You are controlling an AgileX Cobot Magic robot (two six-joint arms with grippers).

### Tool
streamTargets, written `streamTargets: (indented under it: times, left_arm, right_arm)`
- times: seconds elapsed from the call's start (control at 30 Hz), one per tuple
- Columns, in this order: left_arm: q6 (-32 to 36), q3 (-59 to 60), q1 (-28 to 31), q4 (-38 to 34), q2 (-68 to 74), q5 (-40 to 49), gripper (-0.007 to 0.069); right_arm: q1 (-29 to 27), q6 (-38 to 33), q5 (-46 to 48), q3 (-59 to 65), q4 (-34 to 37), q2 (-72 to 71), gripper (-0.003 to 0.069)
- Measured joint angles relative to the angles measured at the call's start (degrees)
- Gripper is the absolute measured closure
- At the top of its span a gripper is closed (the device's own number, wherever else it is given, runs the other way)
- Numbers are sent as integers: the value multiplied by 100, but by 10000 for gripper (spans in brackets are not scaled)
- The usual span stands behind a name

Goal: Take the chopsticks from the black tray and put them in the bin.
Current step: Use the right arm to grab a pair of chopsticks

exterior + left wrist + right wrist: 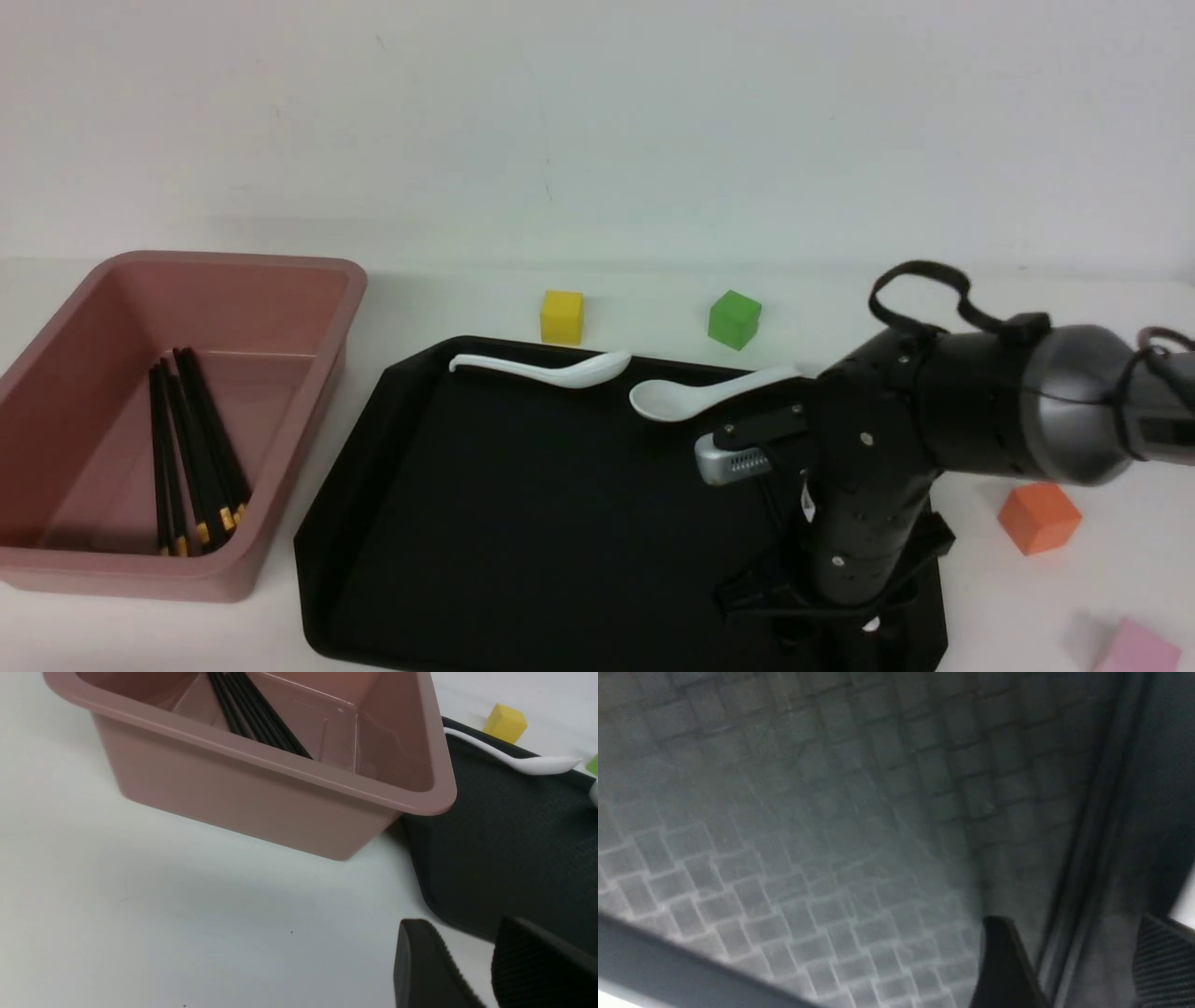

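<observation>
Several black chopsticks (191, 448) lie in the pink bin (308, 280) at the left, and they also show in the left wrist view (257, 714). My right arm (859, 485) reaches down over the near right corner of the black tray (523, 504). The right gripper (1073, 924) is open just above the tray floor (784, 812). A thin dark straight line (1083, 858) runs between its fingers beside the rim. It is blurred, so I cannot tell whether it is a chopstick. My left gripper (462, 926) is open and empty, above the table by the tray's near left corner.
Two white spoons (551, 369) (691, 394) lie at the far side of the tray. Behind the tray stand a yellow cube (562, 315) and a green cube (734, 318). An orange cube (1038, 516) and a pink one (1137, 649) sit to its right.
</observation>
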Motion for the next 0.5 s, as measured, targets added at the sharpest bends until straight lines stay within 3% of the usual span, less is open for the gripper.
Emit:
streamTargets:
  times: [0.3, 0.43, 0.47, 0.5]
  left_arm:
    - [0, 0, 0, 0, 0, 0, 386]
    - [0, 0, 0, 0, 0, 0, 386]
    - [0, 0, 0, 0, 0, 0, 386]
    - [0, 0, 0, 0, 0, 0, 386]
  right_arm:
    - [-18, 18, -38, -67, 70, 178, 302]
    - [-18, 13, 12, -67, 120, 180, 428]
    - [-18, 0, 40, -67, 129, 180, 508]
    - [-18, -15, 47, -67, 129, 180, 542]
